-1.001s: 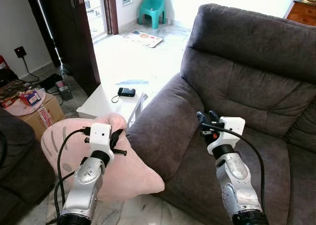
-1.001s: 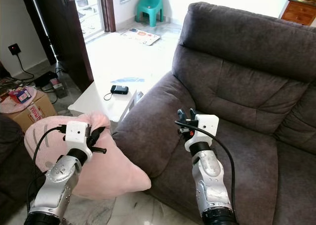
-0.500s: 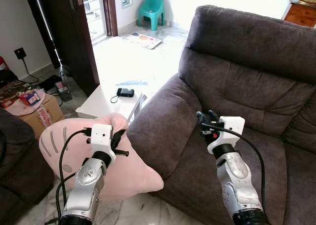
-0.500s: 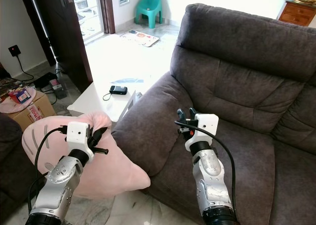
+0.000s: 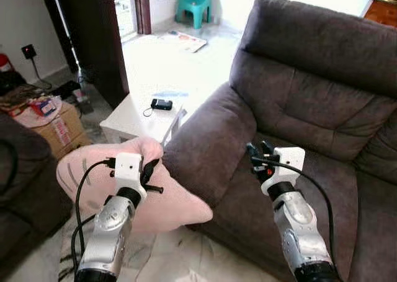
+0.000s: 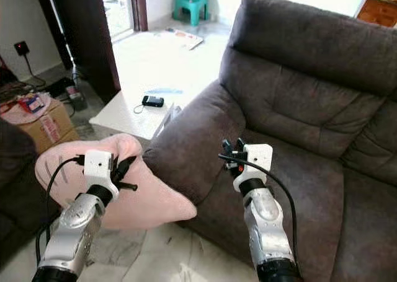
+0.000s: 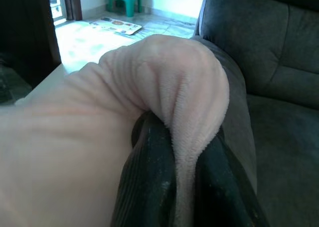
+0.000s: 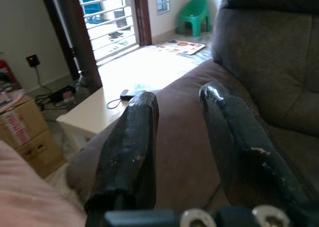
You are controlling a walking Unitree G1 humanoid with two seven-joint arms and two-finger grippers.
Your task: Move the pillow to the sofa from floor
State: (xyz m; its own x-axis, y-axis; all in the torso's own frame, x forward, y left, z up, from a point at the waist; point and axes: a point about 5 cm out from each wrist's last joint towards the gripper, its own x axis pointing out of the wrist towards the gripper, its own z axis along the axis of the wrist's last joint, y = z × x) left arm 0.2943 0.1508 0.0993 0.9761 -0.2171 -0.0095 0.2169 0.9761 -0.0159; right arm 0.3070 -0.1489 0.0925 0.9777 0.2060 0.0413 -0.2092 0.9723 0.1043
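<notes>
Pink pillow (image 5: 93,183) held off the floor beside the sofa's (image 5: 310,108) left armrest (image 5: 205,152), lower corner drooping toward the marble floor (image 5: 180,257). Left gripper (image 5: 149,172) clamped on a fold of the plush at the pillow's upper edge; in the left wrist view, both black fingers (image 7: 149,187) pinching a ridge of pink fabric between them. Right gripper (image 6: 232,150) hovering over the seat cushion (image 6: 310,189), fingers parted and holding nothing, spread plainly in the right wrist view. Step in hand, by the look of it: carrying the pillow level in front of the armrest. Best done by keeping high enough for the hanging corner to stay clear of the floor; grip on a thin fold only, so a slow, steady carry likely safer than a jerk. Cardboard box (image 5: 56,130) at the left with red printing on its side, too small to read. Small dark device (image 5: 160,104) with a cable on the white low table (image 5: 133,121), no legible label.
</notes>
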